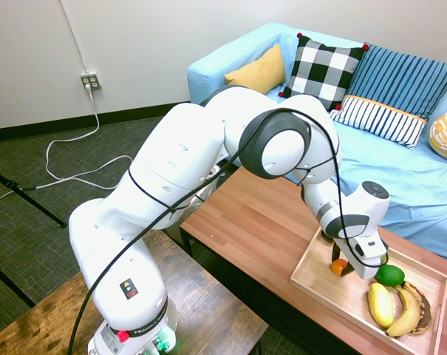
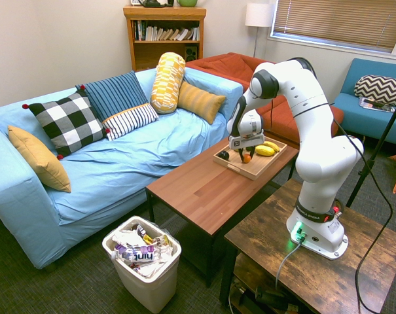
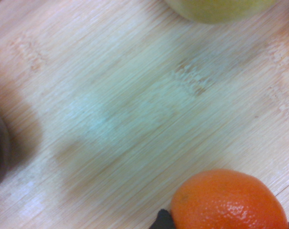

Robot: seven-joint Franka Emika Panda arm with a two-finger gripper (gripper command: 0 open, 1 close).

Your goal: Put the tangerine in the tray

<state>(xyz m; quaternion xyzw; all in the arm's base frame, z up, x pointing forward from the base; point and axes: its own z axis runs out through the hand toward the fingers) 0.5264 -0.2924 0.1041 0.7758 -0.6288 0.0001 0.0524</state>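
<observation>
Tangerine [image 1: 339, 267] is clamped in the gripper [image 1: 343, 270], low inside the tray [image 1: 312, 279]; only letting go remains, I judge.

1. Tray [image 3: 111, 95]: pale wood with fine parallel grain, matt, smooth.
2. Tangerine [image 3: 229, 200]: bright orange peel, finely dimpled, with a faint sheen.
3. Coffee table [image 1: 260, 214]: reddish-brown wood planks, smooth, satin finish.
4. Side table [image 2: 355, 261]: dark wood, rough and weathered in look.
5. Robot arm [image 1: 179, 163]: white plastic shells, glossy, with grey joint caps.
6. Sofa [image 2: 119, 163]: light-blue cloth cover, matt and creased.
7. Waste bin [image 2: 148, 278]: white, matt; holds crumpled paper and glossy wrappers.
8. Floor [image 1: 31, 222]: dark carpet, coarse weave.
</observation>
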